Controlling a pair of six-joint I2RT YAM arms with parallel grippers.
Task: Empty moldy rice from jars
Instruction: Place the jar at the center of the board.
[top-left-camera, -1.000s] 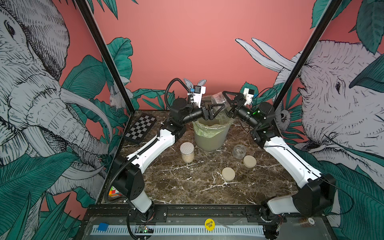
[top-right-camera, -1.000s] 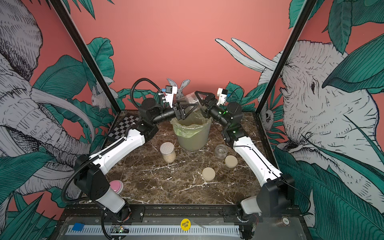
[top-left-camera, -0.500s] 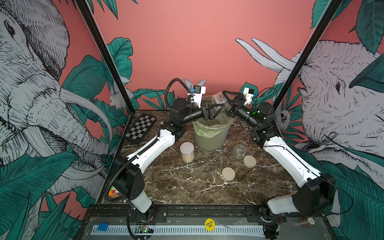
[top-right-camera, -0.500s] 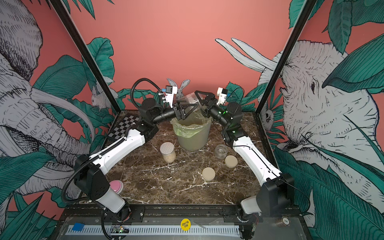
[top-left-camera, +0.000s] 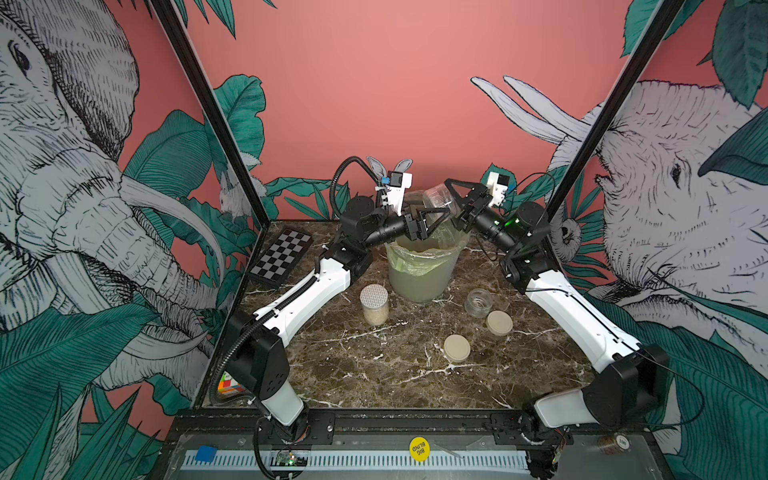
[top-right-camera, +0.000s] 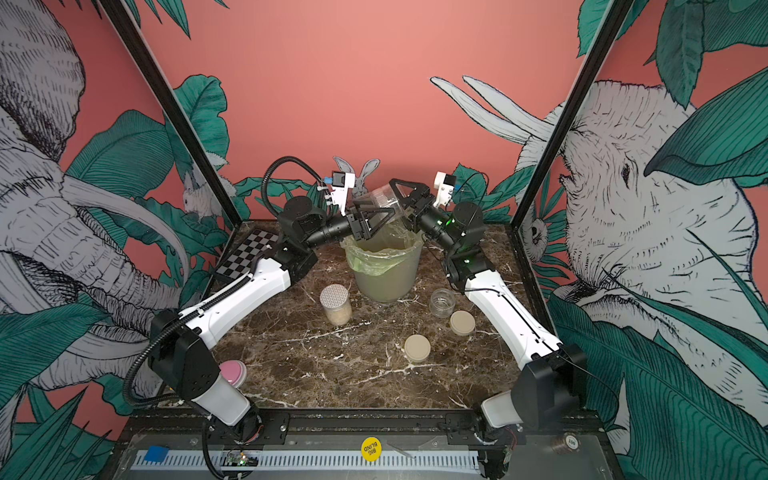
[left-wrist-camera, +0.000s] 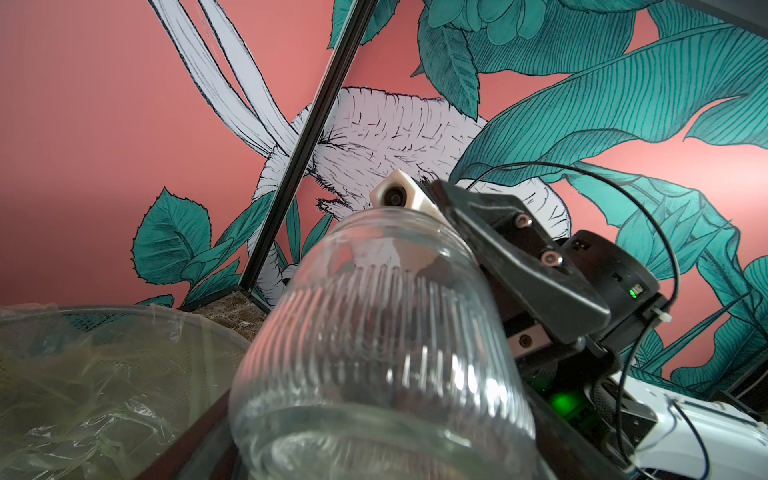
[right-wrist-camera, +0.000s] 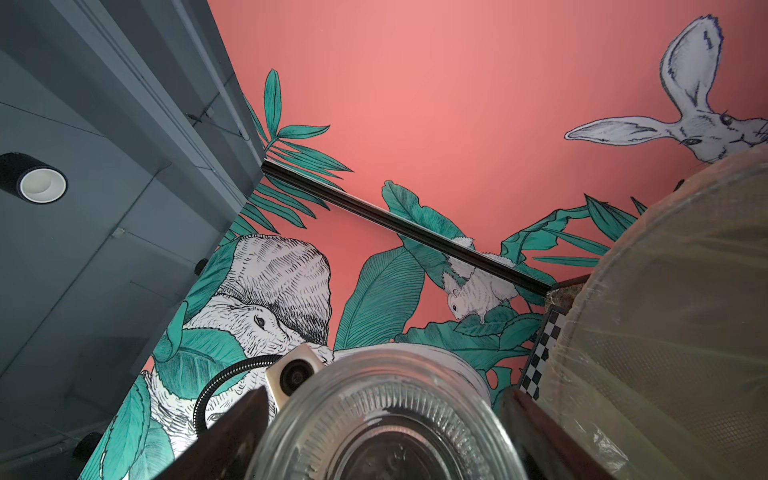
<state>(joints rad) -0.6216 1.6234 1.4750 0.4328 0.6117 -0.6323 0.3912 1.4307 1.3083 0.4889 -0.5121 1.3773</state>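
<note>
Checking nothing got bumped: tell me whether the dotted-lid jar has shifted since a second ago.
No. The dotted-lid jar stands upright in the same spot, with the same gap to the bin behind it.

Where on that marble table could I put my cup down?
Bare table: in front of the beige lids between the arm bases; also between the tall jar and those lids. Crowded: above the bin, where left gripper and right gripper meet.
</note>
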